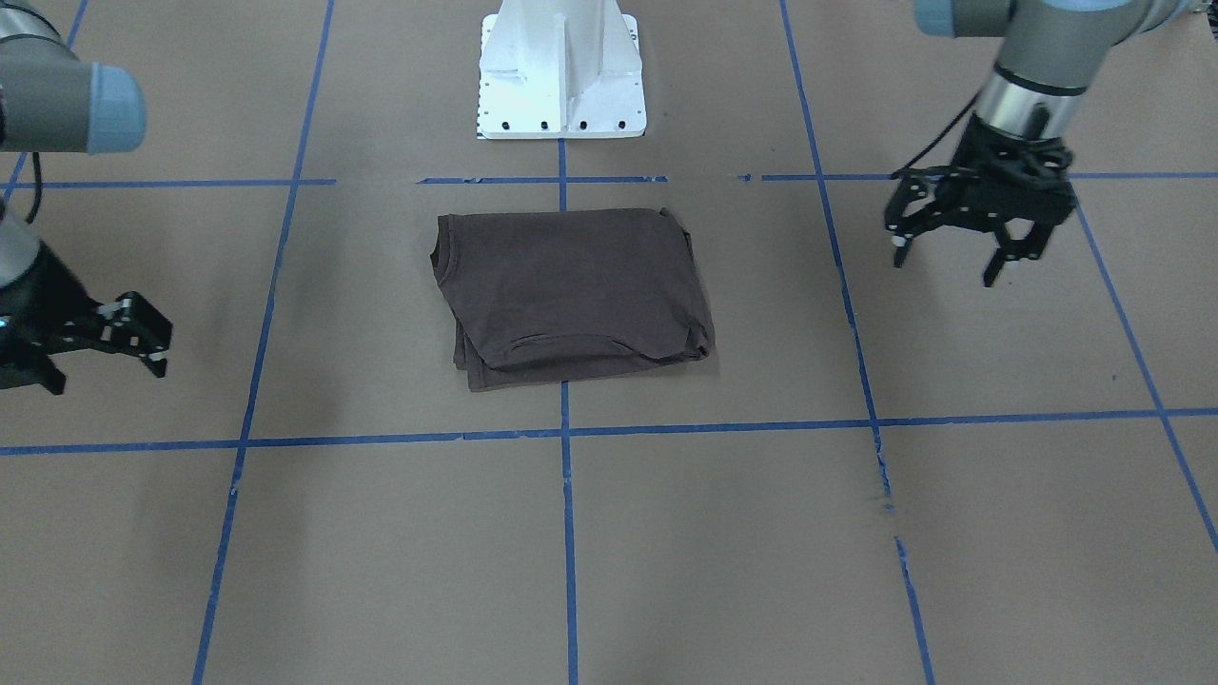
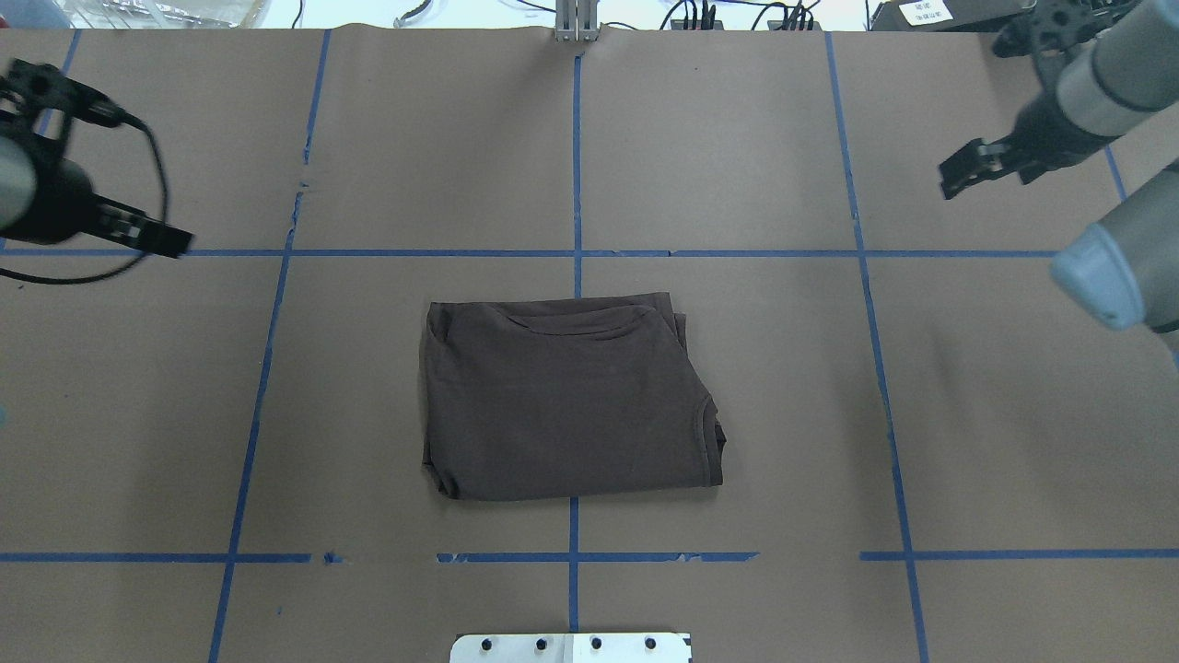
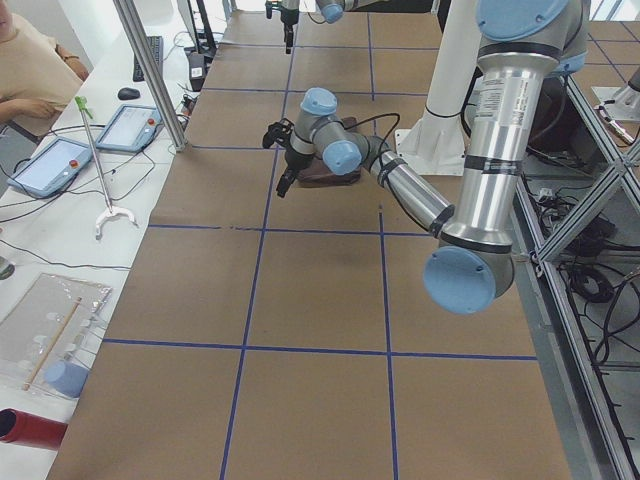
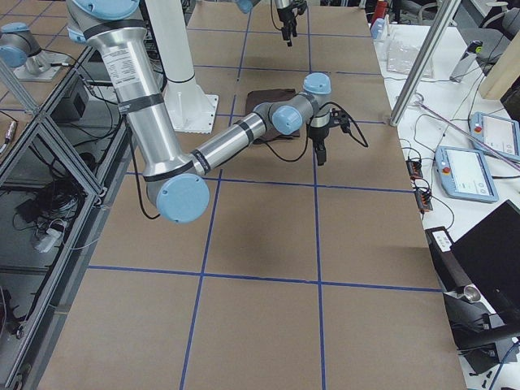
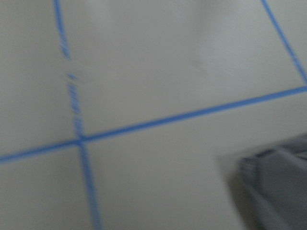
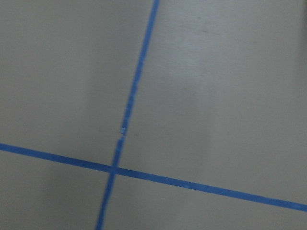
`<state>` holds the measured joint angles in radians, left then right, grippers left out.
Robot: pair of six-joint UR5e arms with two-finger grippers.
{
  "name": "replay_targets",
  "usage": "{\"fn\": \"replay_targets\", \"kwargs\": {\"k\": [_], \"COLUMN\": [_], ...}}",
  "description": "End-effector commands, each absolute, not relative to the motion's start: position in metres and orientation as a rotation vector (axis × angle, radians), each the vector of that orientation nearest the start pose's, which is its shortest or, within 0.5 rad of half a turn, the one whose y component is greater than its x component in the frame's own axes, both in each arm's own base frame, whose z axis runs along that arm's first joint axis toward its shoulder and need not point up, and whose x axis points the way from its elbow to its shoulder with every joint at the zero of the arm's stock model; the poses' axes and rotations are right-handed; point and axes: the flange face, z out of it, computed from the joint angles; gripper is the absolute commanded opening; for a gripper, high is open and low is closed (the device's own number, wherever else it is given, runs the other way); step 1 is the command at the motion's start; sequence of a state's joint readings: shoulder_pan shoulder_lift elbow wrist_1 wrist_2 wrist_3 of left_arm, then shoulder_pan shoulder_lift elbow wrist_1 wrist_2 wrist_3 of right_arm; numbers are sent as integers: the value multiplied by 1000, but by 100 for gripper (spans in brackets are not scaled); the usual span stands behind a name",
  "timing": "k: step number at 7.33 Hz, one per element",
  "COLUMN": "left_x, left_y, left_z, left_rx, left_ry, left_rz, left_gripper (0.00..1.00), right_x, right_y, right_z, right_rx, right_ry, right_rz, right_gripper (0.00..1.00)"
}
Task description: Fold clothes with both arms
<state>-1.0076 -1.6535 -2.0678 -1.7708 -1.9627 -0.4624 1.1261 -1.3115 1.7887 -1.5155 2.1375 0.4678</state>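
The dark brown-grey T-shirt [image 1: 571,290] lies folded into a flat rectangle in the middle of the table, its collar along the edge away from the robot. It also shows in the overhead view [image 2: 566,396], and one blurred corner shows in the left wrist view [image 5: 280,187]. My left gripper [image 1: 947,266] hangs open and empty above the table, well off the shirt on my left side. My right gripper [image 1: 105,376] is open and empty, well off the shirt on my right side. Neither touches the cloth. The right wrist view shows only table and tape.
The brown paper table top [image 1: 609,552] carries a grid of blue tape lines [image 1: 567,533]. The white bolted pedestal base [image 1: 561,76] stands behind the shirt. Tablets, cables and an operator [image 3: 30,75] are beyond the far table edge.
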Motion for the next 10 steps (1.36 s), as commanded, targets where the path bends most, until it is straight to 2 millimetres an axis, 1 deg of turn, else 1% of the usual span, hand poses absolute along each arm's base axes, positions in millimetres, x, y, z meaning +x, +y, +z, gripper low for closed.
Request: {"fn": "replay_targets", "kwargs": {"k": [1,2,3,4,5,6,7,8,9,10], "left_x": [40,2,-31,-55,-109,-114,-107,-103,-100,-98], "left_y": [-478,-485,-480,-477,-464,-439,-425,-409,-397,-394], "left_z": [447,498,559,588,607,627,632,643,653,656], "left_rx": [460,375,286,259,280,248,219,182,152,141], "left_ry": [653,669,652,633,611,630,740,773,783,785], "left_rz": [256,152,60,44,-1,-2,-7,-23,-38,-43], "left_gripper": [100,100,100,100,100,100,100,100,100,100], "right_x": [-84,-56,-37,0,8,15,14,14,14,14], "right_y": [-548,-521,-482,-469,-438,-422,-418,-411,-412,-412], "right_z": [482,527,580,579,584,578,583,590,590,587], "right_rx": [201,127,55,71,45,37,7,-8,-10,-6], "right_ry": [-682,-699,-657,-678,-725,-770,-770,-768,-777,-778], "right_rz": [-155,-104,-66,-3,10,20,35,43,46,44], "right_gripper": [100,100,100,100,100,100,100,100,100,100]}}
